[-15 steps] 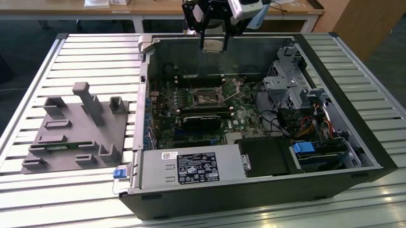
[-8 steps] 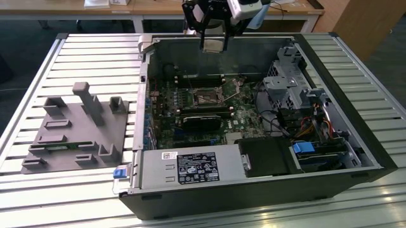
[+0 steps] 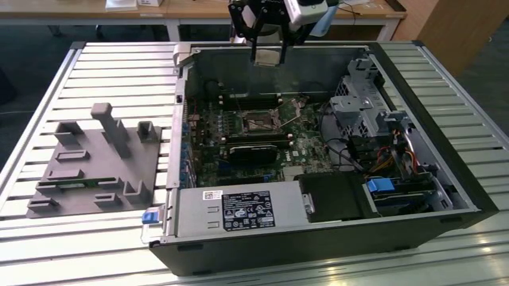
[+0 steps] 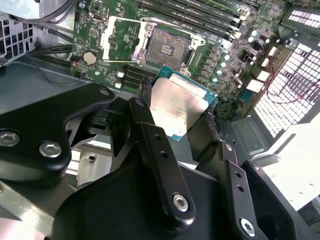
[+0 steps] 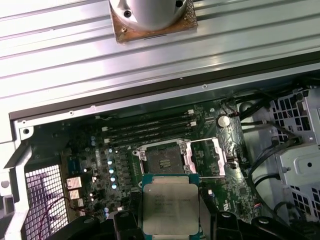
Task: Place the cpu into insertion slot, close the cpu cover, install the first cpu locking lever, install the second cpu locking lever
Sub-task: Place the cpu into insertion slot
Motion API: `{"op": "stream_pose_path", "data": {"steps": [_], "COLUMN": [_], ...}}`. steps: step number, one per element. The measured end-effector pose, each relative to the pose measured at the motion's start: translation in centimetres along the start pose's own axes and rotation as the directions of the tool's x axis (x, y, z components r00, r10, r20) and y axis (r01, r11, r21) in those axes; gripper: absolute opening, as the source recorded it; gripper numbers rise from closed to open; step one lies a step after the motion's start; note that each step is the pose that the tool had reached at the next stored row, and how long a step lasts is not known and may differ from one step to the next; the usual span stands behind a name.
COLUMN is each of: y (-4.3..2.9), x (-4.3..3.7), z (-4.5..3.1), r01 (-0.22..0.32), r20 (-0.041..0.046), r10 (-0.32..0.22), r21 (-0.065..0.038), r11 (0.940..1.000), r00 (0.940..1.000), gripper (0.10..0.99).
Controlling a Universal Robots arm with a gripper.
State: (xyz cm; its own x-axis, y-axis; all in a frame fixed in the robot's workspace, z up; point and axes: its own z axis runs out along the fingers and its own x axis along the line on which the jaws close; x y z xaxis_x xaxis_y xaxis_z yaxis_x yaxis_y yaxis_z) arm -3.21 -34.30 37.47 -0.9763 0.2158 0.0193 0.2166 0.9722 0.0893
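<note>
- The open computer case (image 3: 318, 244) lies on its side and holds a green board (image 3: 306, 156).
- On the board, the socket (image 5: 164, 161) shows its dark centre, with its cover (image 5: 205, 157) swung open beside it.
- The gripper (image 4: 177, 112) pinches the chip (image 5: 170, 212) by two opposite edges, above the case and apart from the socket.
- The chip's silver top faces both wrist cameras; it is slightly oblong, with its long axis along the fingers.

— What sort of place is pictured?
— A robotics lab or workshop: an opened desktop computer case (image 3: 318, 238) lies on a slatted aluminium table (image 3: 95, 65), beside a grey moulded parts fixture (image 3: 87, 173).
— And the surroundings?
— Wooden office desks (image 3: 199, 9) stand behind, on a dark floor (image 3: 24, 53).
</note>
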Motion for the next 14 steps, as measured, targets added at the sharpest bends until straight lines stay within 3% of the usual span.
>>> {"op": "stream_pose_path", "data": {"steps": [14], "y": [0.00], "x": [0.00], "z": [0.01], "r01": [-0.028], "r20": [0.0026], "r10": [0.028], "r21": [-0.001], "r11": [0.9996], "r00": [0.9996], "gripper": [0.537]}}
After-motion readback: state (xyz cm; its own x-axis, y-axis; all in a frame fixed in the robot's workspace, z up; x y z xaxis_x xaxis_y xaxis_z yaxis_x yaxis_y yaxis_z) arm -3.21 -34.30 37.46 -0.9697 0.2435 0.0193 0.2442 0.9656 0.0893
